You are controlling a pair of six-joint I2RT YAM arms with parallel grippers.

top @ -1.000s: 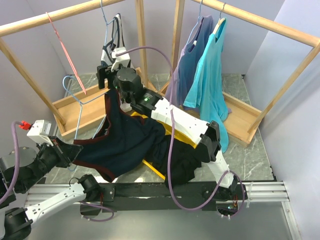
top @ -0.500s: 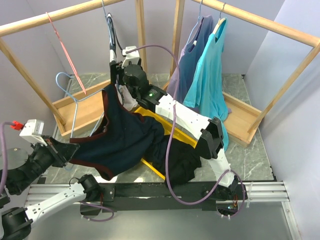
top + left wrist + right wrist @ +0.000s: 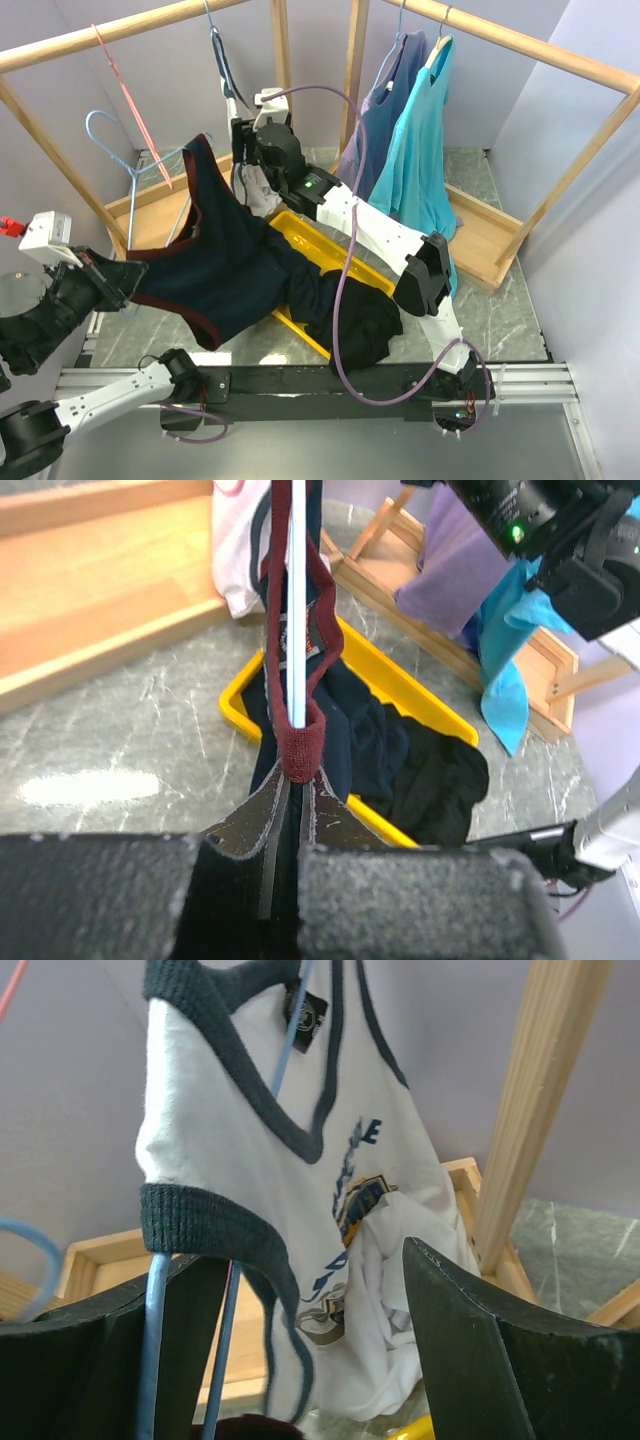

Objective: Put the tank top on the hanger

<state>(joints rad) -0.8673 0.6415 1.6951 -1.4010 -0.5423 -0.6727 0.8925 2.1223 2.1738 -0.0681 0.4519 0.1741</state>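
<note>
Tank top (image 3: 225,265), navy with maroon trim, hangs stretched in the air just left of the yellow tray (image 3: 300,228), its lower end trailing down into that tray. The left pincer (image 3: 292,825), left of the tray, is clamped tight on a maroon strap, and the light-blue hanger (image 3: 297,630) wire runs up through that strap's loop. Beyond the tray's far end, the right pincer (image 3: 315,1255) has its fingers spread wide, gripping nothing. A white tank top (image 3: 250,1110) hangs just behind it.
</note>
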